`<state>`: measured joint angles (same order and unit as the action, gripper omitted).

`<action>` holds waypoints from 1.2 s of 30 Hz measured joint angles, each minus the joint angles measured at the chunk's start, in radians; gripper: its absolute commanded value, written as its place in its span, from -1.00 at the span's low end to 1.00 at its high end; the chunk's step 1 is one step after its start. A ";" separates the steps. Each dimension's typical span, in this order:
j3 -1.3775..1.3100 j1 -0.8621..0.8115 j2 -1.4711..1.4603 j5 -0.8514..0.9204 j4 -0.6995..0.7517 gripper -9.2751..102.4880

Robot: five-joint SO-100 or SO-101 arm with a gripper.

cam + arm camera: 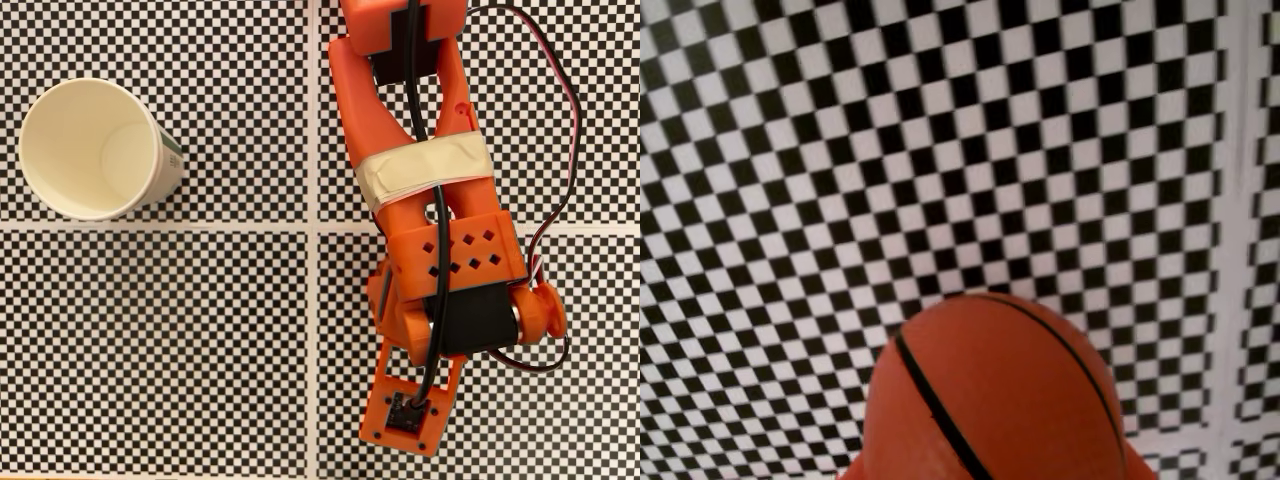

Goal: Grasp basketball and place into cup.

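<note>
Basketball (990,395): smooth orange-brown sphere with black curved seams, seen in the wrist view at bottom centre, cut off by the lower edge, checkerboard surface (840,150) behind it. Cup (95,150): cream paper, round rim, plain inside, green mark on the outer wall, stood upright at upper left of the fixed view, well apart from the arm. Angular orange printed arm (430,200), wrapped with a tape band (425,170), is stretched from the top edge downward over the checkered table. Fingertips are hidden under the arm body; jaw state cannot be told.
</note>
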<state>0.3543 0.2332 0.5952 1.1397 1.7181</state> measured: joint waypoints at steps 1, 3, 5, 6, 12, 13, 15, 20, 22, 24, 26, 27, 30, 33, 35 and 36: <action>0.009 -0.006 0.018 -0.003 0.000 -0.61; 0.046 -0.015 0.084 -0.011 0.000 -0.60; 0.091 -0.020 0.155 -0.020 0.000 -0.58; 0.109 -0.025 0.196 -0.020 0.000 -0.58; 0.279 -0.114 0.492 0.011 0.000 -0.56; 0.313 -0.129 0.546 0.031 0.000 -0.55; 0.387 -0.155 0.663 0.064 0.000 -0.53; 0.588 -0.222 0.911 0.118 0.000 -0.61; 0.652 -0.261 0.991 0.137 0.000 -0.65; 0.701 -0.307 1.052 0.167 0.000 -0.64; 0.736 -0.354 1.092 0.202 0.000 -0.61; 0.739 -0.374 1.104 0.219 0.000 -0.63; 0.752 -0.431 1.135 0.252 0.000 -0.65; 0.758 -0.515 1.155 0.278 0.000 -0.67; 0.761 -0.569 1.161 0.299 0.000 -0.64; 0.761 -0.592 1.161 0.313 0.000 -0.62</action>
<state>1.1152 -0.3590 1.7564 1.4527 1.7181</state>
